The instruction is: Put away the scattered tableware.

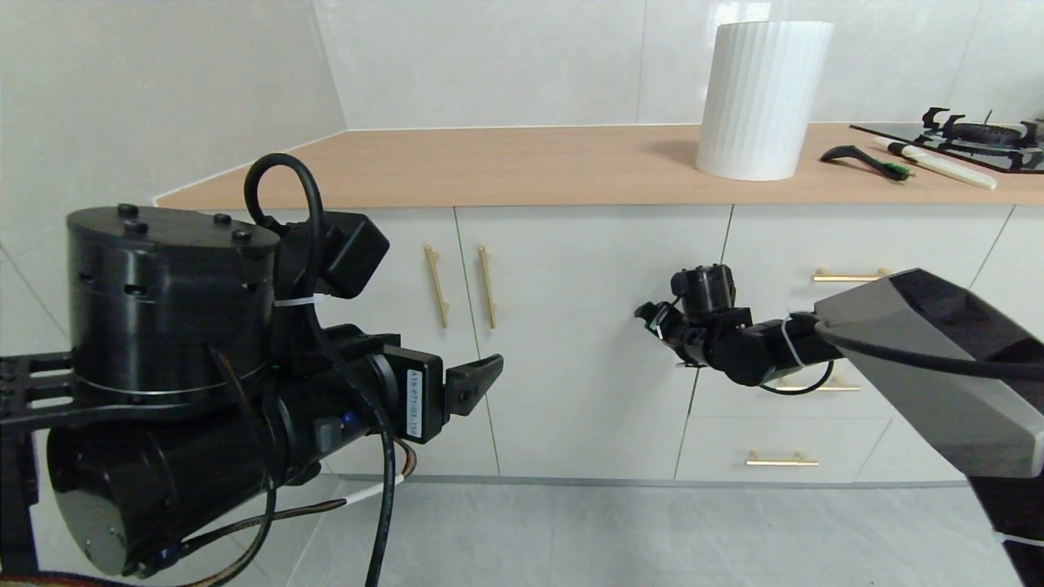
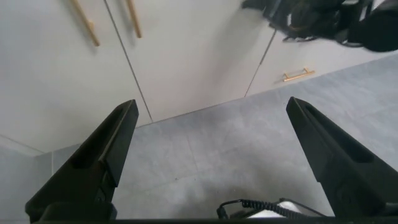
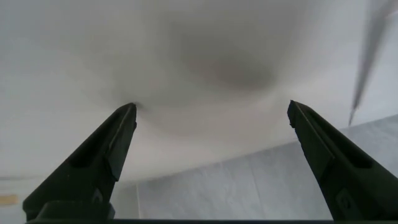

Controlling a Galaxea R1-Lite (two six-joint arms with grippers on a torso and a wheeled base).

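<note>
Left gripper (image 2: 211, 109) and right gripper (image 3: 211, 109) both hung released, empty, before the cabinet (image 1: 571, 342); utensils (image 1: 866, 159) lay on counter (image 1: 489, 167).

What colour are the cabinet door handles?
Gold: the thin metal bar handles show best in the head view.

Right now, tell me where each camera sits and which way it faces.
Head view: on the robot's head, facing forward and down at the cabinets and countertop; left arm and right arm show.
Left wrist view: behind the open left gripper, facing the gold door handles and floor.
Right wrist view: behind the open right gripper, close to a cabinet front.
Shared: head and left wrist views both show those handles.
</note>
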